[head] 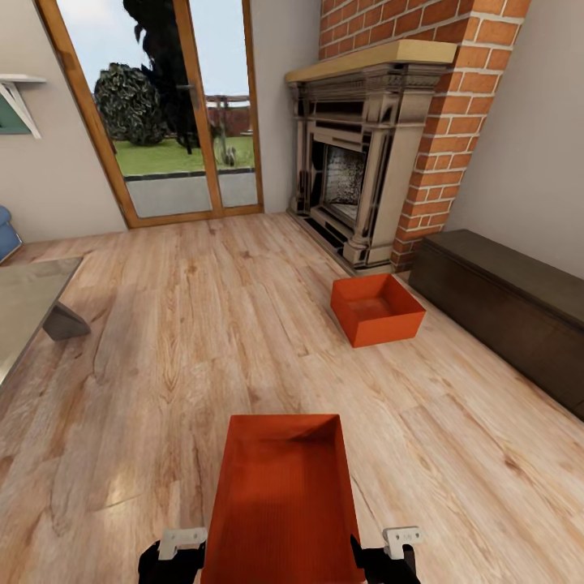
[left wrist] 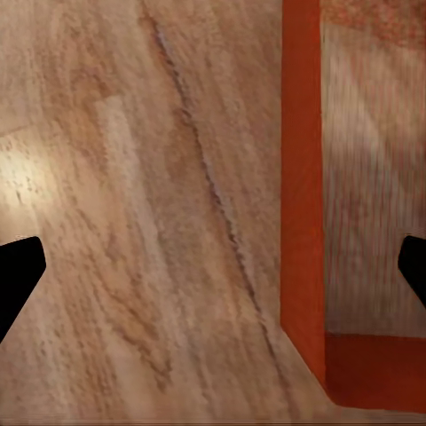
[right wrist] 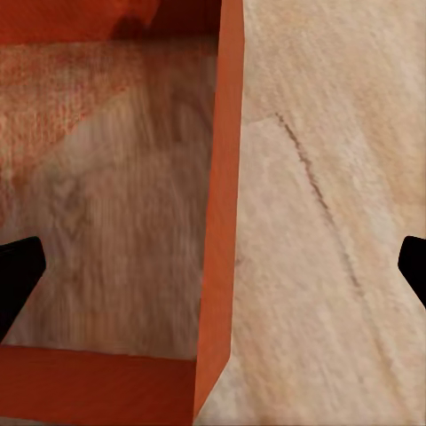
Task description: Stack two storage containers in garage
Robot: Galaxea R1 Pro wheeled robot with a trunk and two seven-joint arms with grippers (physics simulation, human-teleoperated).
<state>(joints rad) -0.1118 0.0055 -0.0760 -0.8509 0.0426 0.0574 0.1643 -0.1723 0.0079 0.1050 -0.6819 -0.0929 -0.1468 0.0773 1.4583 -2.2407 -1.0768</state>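
Note:
One orange-red storage container (head: 284, 503) is close in front of me, low in the head view, over the light wood plank floor (head: 186, 341) of the living room. My left gripper (head: 172, 558) is at its left long wall and my right gripper (head: 391, 556) at its right long wall. In the left wrist view the left gripper (left wrist: 213, 275) is open, its dark fingertips (left wrist: 18, 275) wide apart astride the thin wall (left wrist: 302, 177). The right gripper (right wrist: 213, 275) is open the same way astride the other wall (right wrist: 222, 177). The second container (head: 377, 308) sits on the floor by the fireplace.
An ornate fireplace (head: 357, 162) under a red brick chimney (head: 454, 122) stands at the back right. A long dark bench (head: 503, 300) runs along the right wall. Wood-framed glass doors (head: 170, 105) are at the back. A grey table (head: 28, 300) juts in at the left.

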